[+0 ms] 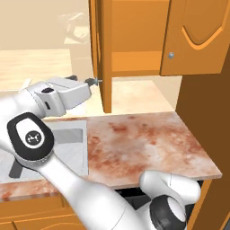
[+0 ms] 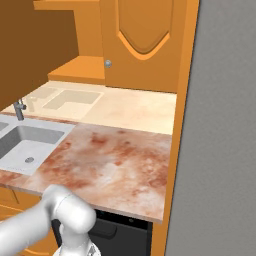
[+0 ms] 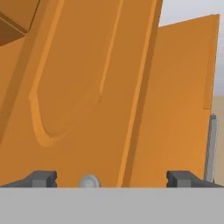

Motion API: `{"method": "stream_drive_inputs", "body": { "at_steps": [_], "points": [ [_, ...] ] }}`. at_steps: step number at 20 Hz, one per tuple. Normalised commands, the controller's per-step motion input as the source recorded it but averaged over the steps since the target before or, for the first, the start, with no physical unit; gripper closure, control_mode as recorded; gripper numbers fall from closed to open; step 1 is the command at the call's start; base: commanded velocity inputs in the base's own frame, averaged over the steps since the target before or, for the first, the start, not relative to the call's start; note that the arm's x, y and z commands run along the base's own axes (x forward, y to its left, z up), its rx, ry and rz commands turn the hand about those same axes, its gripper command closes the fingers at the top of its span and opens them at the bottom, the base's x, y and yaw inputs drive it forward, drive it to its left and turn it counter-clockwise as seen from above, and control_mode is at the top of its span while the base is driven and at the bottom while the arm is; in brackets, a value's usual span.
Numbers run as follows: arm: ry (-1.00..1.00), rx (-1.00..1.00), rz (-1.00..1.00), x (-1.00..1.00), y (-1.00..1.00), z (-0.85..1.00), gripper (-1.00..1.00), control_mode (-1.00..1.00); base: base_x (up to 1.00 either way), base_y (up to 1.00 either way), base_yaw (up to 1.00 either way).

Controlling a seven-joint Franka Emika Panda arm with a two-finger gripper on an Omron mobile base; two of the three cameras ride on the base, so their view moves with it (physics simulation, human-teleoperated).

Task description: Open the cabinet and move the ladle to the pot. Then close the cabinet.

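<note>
The cabinet (image 1: 134,40) hangs above the counter with its left door (image 1: 102,54) swung out, seen edge-on, and its right door (image 1: 197,36) shut. My gripper (image 1: 93,82) is at the lower edge of the open door, pointing right at it. In the hand view the door's arched panel (image 3: 78,87) is very close. Its small silver knob (image 3: 89,180) sits between the spread fingertips (image 3: 43,178) of my open gripper (image 3: 113,178), nearer the left one. Nothing is gripped. The right door (image 2: 145,40) and its knob (image 2: 108,63) also face the right base view. The ladle and the pot are out of view.
A reddish marble counter (image 1: 148,143) runs below the cabinet, with a steel sink (image 2: 30,145) and faucet (image 2: 19,109) to the left. A tall grey panel (image 2: 225,125) closes off the right. A thin grey rod (image 3: 211,148) shows past the door's edge; I cannot tell what it is.
</note>
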Motion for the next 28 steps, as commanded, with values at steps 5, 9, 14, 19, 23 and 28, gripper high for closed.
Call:
{"method": "stream_drive_inputs", "body": {
  "at_steps": [5, 9, 14, 19, 23, 28],
  "points": [
    [-0.07, 0.0, -0.09, 0.73, 0.13, 0.0, -1.0, -1.0, 0.0, 0.0, 0.0],
    [-0.07, 0.0, -0.09, 0.58, 0.11, 0.0, -1.0, -1.0, 0.0, 0.0, 0.0],
    [-0.06, 0.0, -0.11, 0.45, 0.02, 0.0, -1.0, -1.0, 0.0, 0.0, 0.0],
    [-0.03, 0.0, -0.14, 0.31, 0.0, 0.0, -1.0, -1.0, 0.0, 0.0, 0.0],
    [0.0, 0.0, -0.1, 0.21, -0.07, 0.0, -1.0, -1.0, 0.0, 0.0, 0.0],
    [0.0, 0.01, -0.02, 0.11, -0.29, 0.0, -1.0, -1.0, 0.0, 0.0, 0.0]
  ]
}}
